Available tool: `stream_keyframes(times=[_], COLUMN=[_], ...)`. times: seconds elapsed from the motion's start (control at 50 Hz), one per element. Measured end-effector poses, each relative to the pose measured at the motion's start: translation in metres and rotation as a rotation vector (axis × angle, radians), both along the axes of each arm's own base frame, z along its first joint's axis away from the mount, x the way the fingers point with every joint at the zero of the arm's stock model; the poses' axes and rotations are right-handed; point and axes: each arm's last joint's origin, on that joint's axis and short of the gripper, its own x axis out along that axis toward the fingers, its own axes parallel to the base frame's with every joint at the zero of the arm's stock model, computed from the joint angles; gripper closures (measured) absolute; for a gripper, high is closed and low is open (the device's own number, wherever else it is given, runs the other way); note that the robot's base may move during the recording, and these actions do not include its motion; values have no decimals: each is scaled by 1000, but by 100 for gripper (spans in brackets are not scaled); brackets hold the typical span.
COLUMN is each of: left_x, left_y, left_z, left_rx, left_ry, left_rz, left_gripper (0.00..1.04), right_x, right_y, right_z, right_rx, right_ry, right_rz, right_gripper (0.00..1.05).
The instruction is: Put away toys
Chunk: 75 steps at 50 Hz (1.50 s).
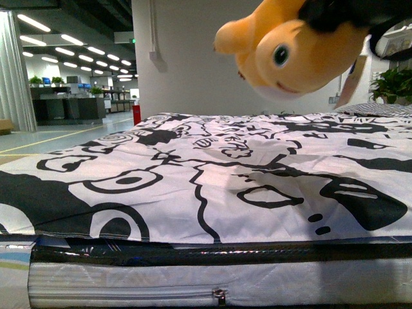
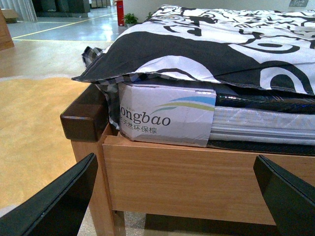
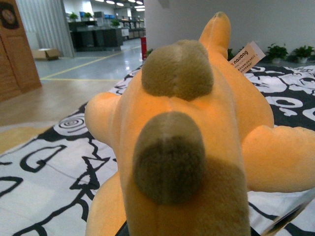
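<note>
**Left arm, wrist view.** The left gripper [image 2: 174, 164] sits low, just outside a corner of the bed. Its two dark fingers [image 2: 56, 201] are spread wide with nothing between them. Through the gap we see the pale wooden bed frame [image 2: 197, 177]. A dark brown corner post [image 2: 83, 118] stands on it. The mattress [image 2: 167, 115] lies above the frame and carries a white label with the letters "ongbao". The black-and-white bedcover [image 2: 197, 54] hangs over the mattress edge.

**Front view.**
- 9 o'clock: a pale curtain [image 1: 14, 71], with dark office desks [image 1: 67, 106] beyond it under rows of ceiling lights.
- Toward 10 o'clock: a red cylinder [image 1: 136, 114] stands on the floor by the white wall.
- Middle, from 9 to 3 o'clock: the bedcover fills this band.
- 6 o'clock: the side of the mattress shows a metal zipper pull [image 1: 220, 296].
- 1 o'clock: the plush toy [image 1: 302, 55] hangs in the air well above the bedcover, touching nothing on the bed. It is yellow-orange with a paler underside, and one dark eye is turned toward us.
- 1 o'clock, at the picture's edge: the right gripper [image 1: 335, 13] is clamped on the toy's upper part. Its fingertips are lost in the fur.
- 2 o'clock: a potted plant [image 1: 394, 82] stands behind the bed.

**Right arm, wrist view.** The plush toy nearly fills the picture. We note orange fur with two dull brown patches. A paper tag [image 3: 247, 55] sticks out from its far end. The bedcover lies below the toy. We can barely make out the fingers here.
</note>
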Motion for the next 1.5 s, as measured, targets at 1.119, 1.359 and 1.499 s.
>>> stream_keyframes(times=[1.119, 1.359, 1.499], left_x=[0, 0, 0], left_y=[0, 0, 0], left_z=[0, 0, 0], left_rx=[0, 0, 0], left_ry=[0, 0, 0], left_rz=[0, 0, 0], left_gripper=[6, 6, 6], right_x=[-219, -221, -222], right_y=[-91, -87, -85], right_z=[-159, -189, -191], right_rx=[79, 47, 42], right_ry=[-19, -9, -15], right_rz=[-11, -14, -6], right_gripper=[97, 97, 97])
